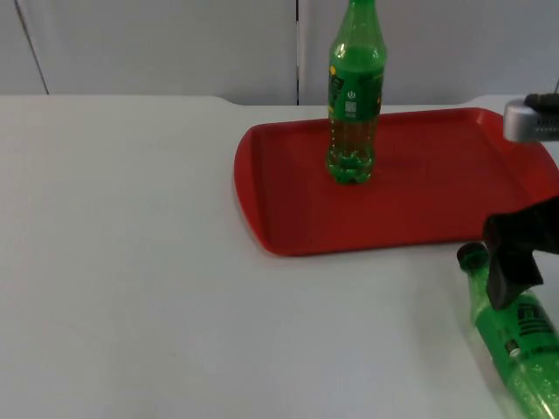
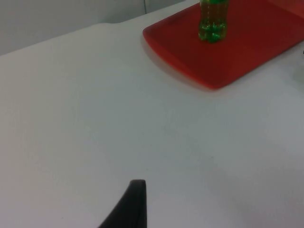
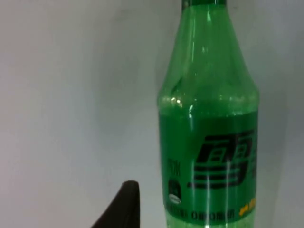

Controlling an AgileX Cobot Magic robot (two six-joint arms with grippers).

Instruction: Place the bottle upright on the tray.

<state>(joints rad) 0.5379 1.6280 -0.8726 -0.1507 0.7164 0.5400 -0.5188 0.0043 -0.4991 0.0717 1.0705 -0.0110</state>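
One green bottle (image 1: 353, 96) stands upright on the red tray (image 1: 437, 214), towards its far left side; the left wrist view shows its base (image 2: 212, 26) on the tray (image 2: 213, 66). A second green bottle (image 1: 514, 336) lies on its side on the table in front of the tray's near right corner, cap pointing at the tray. My right gripper (image 1: 511, 275) hangs open just over its neck and shoulder. In the right wrist view the lying bottle (image 3: 209, 133) is close up, with a black fingertip (image 3: 124, 204) beside it and apart from it. My left gripper (image 2: 133, 204) waits over the bare table.
White table top (image 1: 131, 262) stretches wide to the left of and in front of the tray. The grey partition wall (image 1: 157, 44) closes off the back. The lying bottle is near the table's right side.
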